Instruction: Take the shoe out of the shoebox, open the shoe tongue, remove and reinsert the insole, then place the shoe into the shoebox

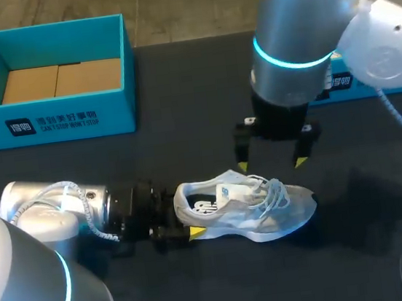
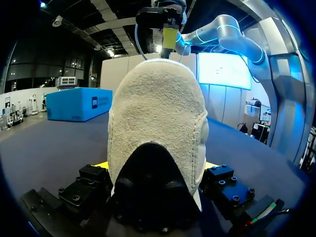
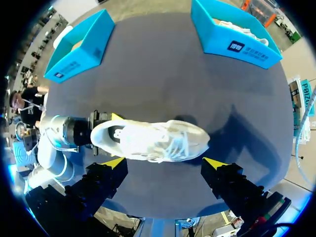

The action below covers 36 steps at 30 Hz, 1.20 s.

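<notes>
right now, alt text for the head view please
A white shoe lies on the dark table, the left gripper shut on its heel and the right gripper open just above its laces. An open teal shoebox stands at the far left.

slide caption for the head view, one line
Left pincer grips the heel of the white sneaker while the open right pincer hovers over its laces, blue shoebox behind.

my left arm (image 1: 61, 204) lies low and level, left gripper (image 1: 186, 222) clamped on the shoe (image 1: 255, 206) at its heel. my right arm (image 1: 296, 28) hangs upright, right gripper (image 1: 272, 164) pointing straight down, fingers spread wide.
</notes>
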Motion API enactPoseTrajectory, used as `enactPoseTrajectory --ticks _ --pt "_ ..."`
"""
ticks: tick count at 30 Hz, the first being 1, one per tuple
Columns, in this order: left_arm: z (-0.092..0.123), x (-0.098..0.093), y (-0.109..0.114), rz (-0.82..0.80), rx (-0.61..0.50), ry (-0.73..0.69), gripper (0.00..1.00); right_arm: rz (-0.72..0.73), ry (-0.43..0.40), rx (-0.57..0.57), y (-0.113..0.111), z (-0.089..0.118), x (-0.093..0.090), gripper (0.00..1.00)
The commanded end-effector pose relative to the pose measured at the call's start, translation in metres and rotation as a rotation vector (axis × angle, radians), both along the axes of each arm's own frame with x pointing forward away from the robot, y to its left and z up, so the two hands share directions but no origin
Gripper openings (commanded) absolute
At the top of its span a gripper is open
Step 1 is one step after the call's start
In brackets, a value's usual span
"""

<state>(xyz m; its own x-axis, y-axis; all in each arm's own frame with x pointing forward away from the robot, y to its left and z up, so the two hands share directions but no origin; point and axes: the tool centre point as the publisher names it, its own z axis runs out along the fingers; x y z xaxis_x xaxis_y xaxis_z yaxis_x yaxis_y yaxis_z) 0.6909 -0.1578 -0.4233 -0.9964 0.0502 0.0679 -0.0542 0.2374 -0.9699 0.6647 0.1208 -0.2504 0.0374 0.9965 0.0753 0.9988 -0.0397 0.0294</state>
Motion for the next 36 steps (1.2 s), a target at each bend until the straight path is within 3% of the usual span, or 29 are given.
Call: enactPoseTrajectory --ticks 1,13,23,32,36 --pt "-0.004 0.0 0.0 0.0 0.004 0.001 0.0 0.006 0.022 -0.003 0.015 -0.01 0.008 1.0" --pt "-0.004 0.0 0.0 0.0 0.004 0.001 0.0 0.006 0.022 -0.003 0.015 -0.01 0.008 1.0" --pt "-0.004 0.0 0.0 0.0 0.004 0.001 0.0 0.001 -0.034 -0.194 0.075 -0.017 0.007 1.0" --pt "-0.004 0.0 0.0 0.0 0.004 0.001 0.0 -0.024 -0.031 -0.231 0.097 -0.033 -0.001 1.0" --pt "-0.004 0.0 0.0 0.0 0.004 0.001 0.0 -0.04 -0.015 -0.232 0.097 -0.036 -0.003 1.0"
